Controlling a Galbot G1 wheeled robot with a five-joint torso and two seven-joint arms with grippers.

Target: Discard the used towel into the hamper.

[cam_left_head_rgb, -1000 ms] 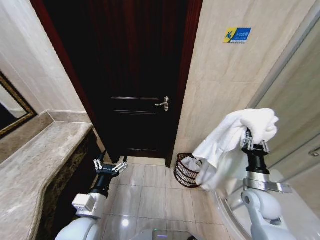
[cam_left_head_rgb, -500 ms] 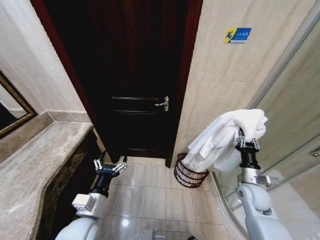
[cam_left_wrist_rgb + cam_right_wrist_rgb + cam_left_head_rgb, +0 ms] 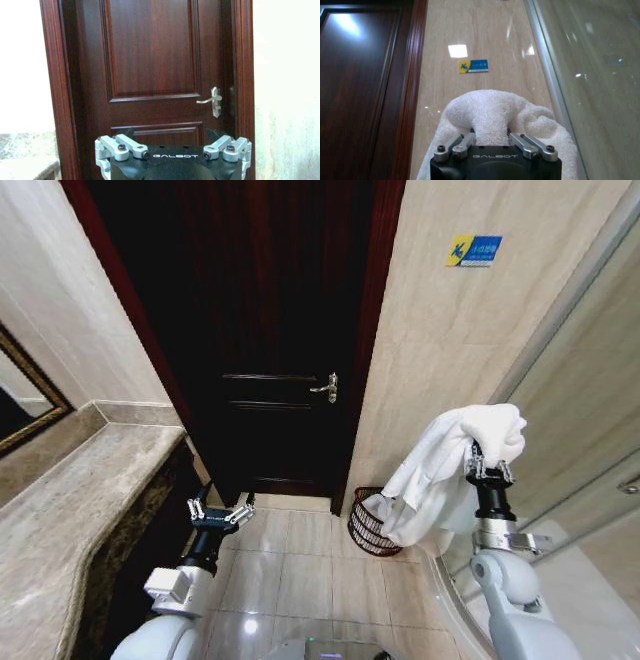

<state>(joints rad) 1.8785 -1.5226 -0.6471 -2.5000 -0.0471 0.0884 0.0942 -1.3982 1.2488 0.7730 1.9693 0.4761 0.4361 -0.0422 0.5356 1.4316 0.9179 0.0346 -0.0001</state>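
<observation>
Right now my right gripper (image 3: 488, 463) is raised beside the tiled wall (image 3: 440, 330), its fingers clamped on a white terry towel (image 3: 440, 470); in the right wrist view the towel (image 3: 492, 116) bulges out between the closed fingers as a thick, nubbly fold. From the grip the soft cloth mounds over the top and hangs down in loose folds toward the floor (image 3: 290, 570). Its lower end drapes in front of the hamper (image 3: 368, 525), a dark red-brown openwork wire basket standing on the glossy pale floor tiles against the wall, just beside the door frame. The towel hides much of the hamper's right part, and I cannot tell whether the cloth touches the rim. A dark panelled wooden door (image 3: 275, 350) with a metal lever handle (image 3: 326, 387) fills the middle. A small blue and yellow sign (image 3: 474, 250) is stuck high on the wall. A polished stone counter (image 3: 70, 510) runs along my left, and a glass panel (image 3: 590, 430) slants on my right. My left gripper (image 3: 219, 509) hovers well above the floor near the counter's edge, fingers spread wide and holding nothing.
</observation>
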